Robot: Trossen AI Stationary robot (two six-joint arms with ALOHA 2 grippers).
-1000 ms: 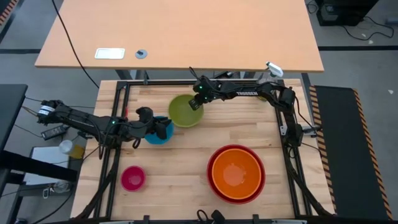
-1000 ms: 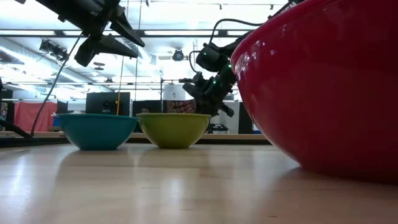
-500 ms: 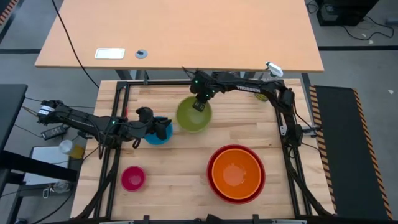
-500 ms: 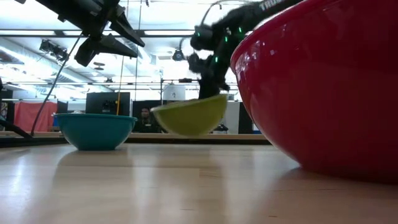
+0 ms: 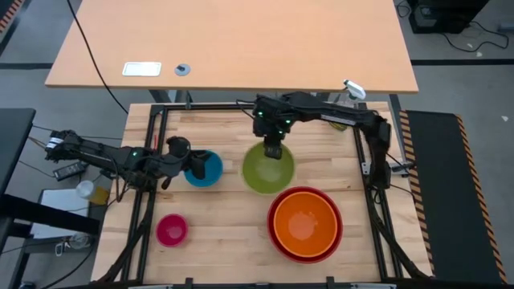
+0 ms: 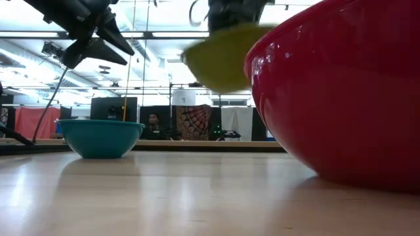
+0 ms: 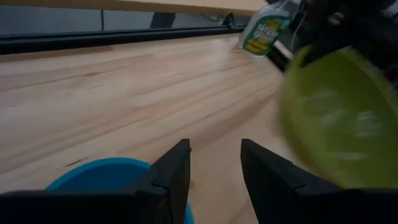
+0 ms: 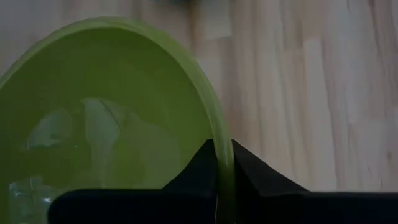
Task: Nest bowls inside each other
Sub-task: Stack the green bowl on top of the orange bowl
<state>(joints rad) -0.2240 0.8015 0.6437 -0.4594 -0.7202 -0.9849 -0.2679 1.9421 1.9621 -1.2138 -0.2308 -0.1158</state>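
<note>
The lime green bowl (image 5: 268, 170) hangs in the air above the table's middle, with my right gripper (image 5: 273, 149) shut on it; the low view shows the green bowl (image 6: 223, 56) high above the wood. The blue bowl (image 5: 205, 169) stands on its base at the left. My left gripper (image 5: 190, 162) hovers open over the blue bowl's left rim (image 7: 118, 180), touching nothing. The orange bowl (image 5: 305, 225) sits inside the red bowl (image 5: 276, 201) at the near right. The small pink bowl (image 5: 171, 229) stands at the near left. My right gripper pinches the green bowl's rim (image 8: 219, 140) on its far side, one finger inside the bowl and one outside. The fingers come from above, slanting down. The bowl is lifted clear of the table and hangs tilted below the fingers.
A clear spray bottle (image 5: 351, 90) stands at the far right corner and shows in the left wrist view (image 7: 264, 28). Black frame rails (image 5: 152, 128) run along the table's edges. Bare wood (image 5: 225, 233) lies between the pink bowl and the red one.
My right gripper has lifted the green bowl off the table and carried it up and toward the near right, closer to the red bowl, turning as it went; the bowl now hangs tilted. My left gripper has drawn back a little toward the table's left edge.
</note>
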